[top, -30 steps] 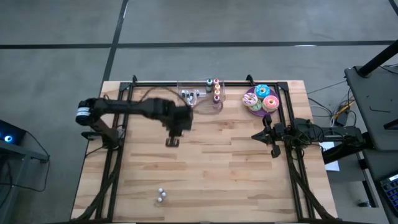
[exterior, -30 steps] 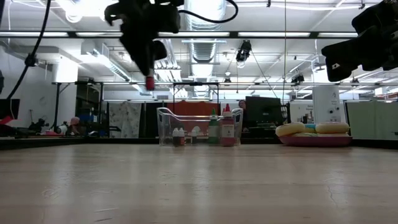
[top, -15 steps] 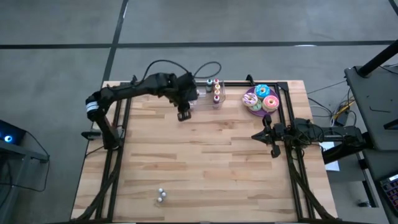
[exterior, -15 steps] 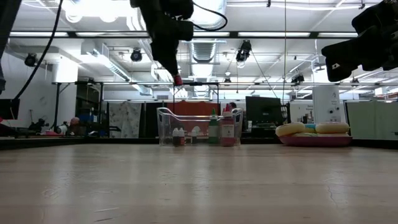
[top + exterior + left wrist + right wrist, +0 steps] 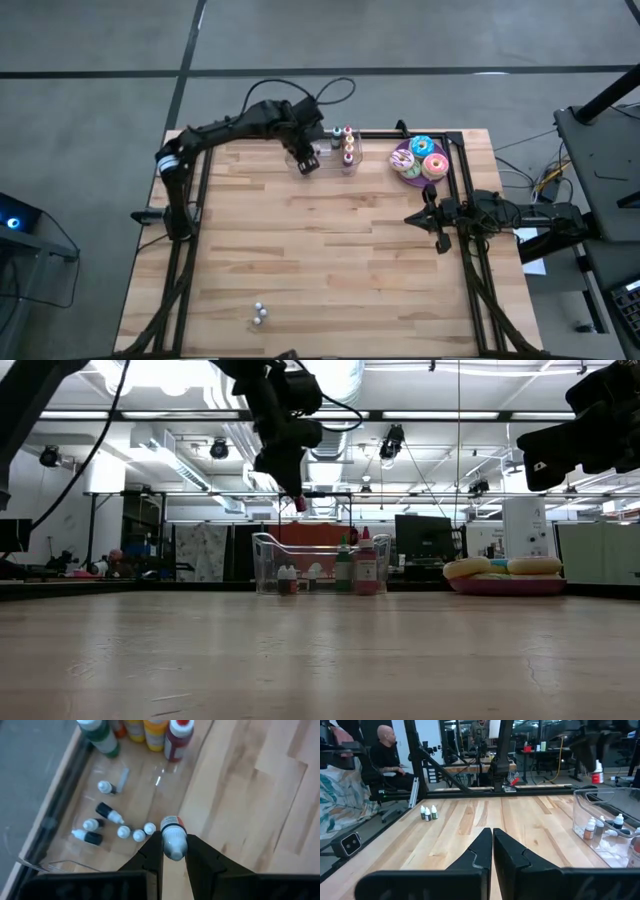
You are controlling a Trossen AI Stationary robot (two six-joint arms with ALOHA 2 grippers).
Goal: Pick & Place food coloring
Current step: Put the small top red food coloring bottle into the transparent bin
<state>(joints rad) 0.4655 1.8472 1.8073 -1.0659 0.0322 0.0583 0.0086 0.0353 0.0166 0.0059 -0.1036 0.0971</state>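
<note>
Above the clear bin [image 5: 322, 165] at the table's far edge, our left gripper [image 5: 170, 851] pinches a small food coloring bottle [image 5: 173, 838], red band down. Several little bottles already lie inside. We judge this one nearly delivered; three more bottles [image 5: 259, 314] wait at the near edge. Our right gripper [image 5: 492, 842] idles, pressed together.
</note>
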